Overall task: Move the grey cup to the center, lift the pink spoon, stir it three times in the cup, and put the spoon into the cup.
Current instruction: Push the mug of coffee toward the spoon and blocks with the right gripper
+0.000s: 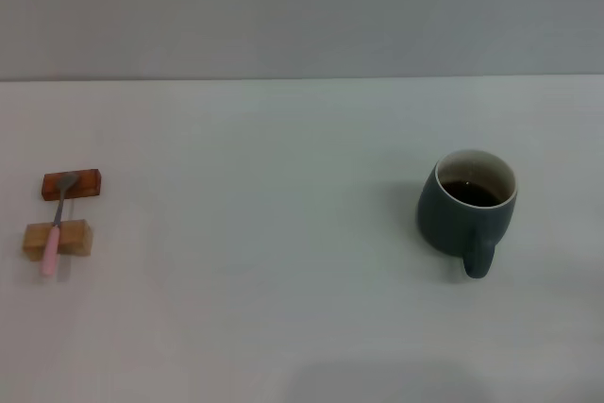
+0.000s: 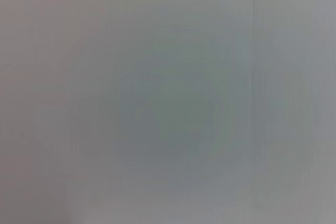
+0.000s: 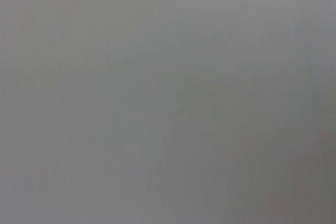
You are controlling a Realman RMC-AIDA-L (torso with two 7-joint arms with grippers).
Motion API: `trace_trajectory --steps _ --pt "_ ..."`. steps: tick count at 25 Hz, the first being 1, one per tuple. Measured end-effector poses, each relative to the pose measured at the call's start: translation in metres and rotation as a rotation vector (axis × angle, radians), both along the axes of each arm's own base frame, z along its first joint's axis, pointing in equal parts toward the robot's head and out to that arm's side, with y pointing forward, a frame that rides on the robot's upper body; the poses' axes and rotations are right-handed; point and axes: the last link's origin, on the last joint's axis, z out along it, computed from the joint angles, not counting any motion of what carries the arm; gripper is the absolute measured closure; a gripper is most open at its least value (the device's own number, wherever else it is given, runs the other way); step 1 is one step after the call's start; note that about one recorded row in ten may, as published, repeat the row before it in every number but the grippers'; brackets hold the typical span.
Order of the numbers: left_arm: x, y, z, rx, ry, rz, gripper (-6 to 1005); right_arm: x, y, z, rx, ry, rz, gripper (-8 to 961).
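Note:
The grey cup [image 1: 468, 212] stands upright on the right side of the white table [image 1: 283, 280] in the head view. It holds dark brown liquid, and its handle points toward the front edge. The pink spoon [image 1: 55, 228] lies at the far left. Its pink handle rests across a light tan wooden block [image 1: 58, 239] and its metal bowl rests on a reddish-brown wooden block [image 1: 72, 184]. Neither gripper shows in any view. Both wrist views show only a blank grey surface.
The table's far edge meets a grey wall [image 1: 302, 7] at the back. The two wooden blocks sit close together at the far left.

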Motion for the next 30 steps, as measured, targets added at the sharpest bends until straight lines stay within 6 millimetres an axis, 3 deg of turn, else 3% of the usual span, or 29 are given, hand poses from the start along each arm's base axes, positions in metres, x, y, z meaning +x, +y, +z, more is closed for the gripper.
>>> trace_trajectory --steps 12,21,30 --pt "0.001 0.000 0.000 0.005 0.000 -0.007 150 0.003 0.003 -0.002 -0.016 0.009 -0.018 954" --pt "0.002 0.000 -0.001 -0.004 -0.001 -0.009 150 0.007 0.027 -0.014 -0.146 0.007 -0.047 954" --pt "0.003 0.002 -0.001 -0.003 -0.001 -0.017 150 0.000 0.066 -0.025 -0.282 -0.013 -0.052 954"
